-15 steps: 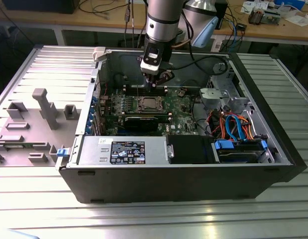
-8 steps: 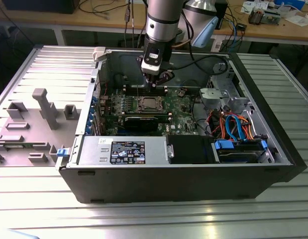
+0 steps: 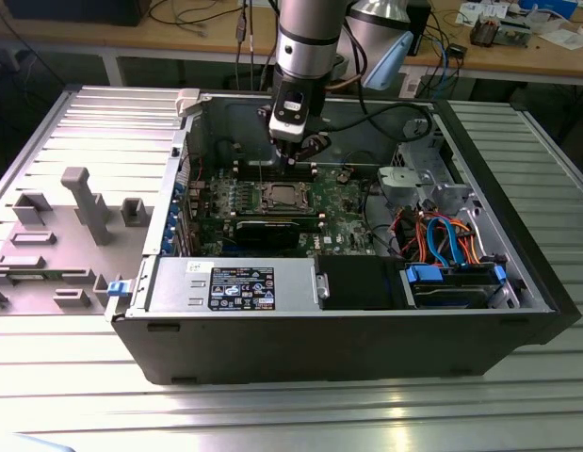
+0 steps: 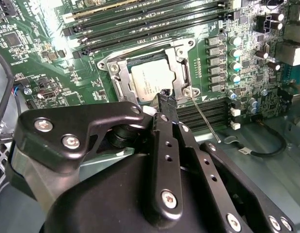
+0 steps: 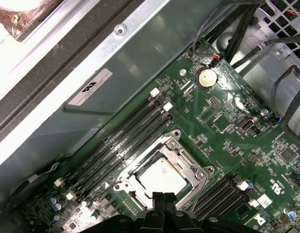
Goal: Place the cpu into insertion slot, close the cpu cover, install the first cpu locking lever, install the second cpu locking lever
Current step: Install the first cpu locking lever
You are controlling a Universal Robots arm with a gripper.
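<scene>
— Where is the cpu point(image 5: 162, 178)?
— Seated in the insertion slot point(image 5: 123, 185), near the middle of the motherboard point(image 5: 222, 126), between two banks of memory slots point(image 5: 125, 141).
— And the cpu cover point(image 5: 181, 162)?
— Lying flat over the chip; the silver top shows through its cut-out.
— The gripper point(image 5: 164, 196)?
— Clenched, fingertips pressed together with nothing between them, right at the slot's edge. Whether they touch it, I cannot tell.
— Anything else?
— In the second wrist view a thin metal lever point(image 4: 206, 119) runs out from a corner of the slot across the memory slots.
</scene>
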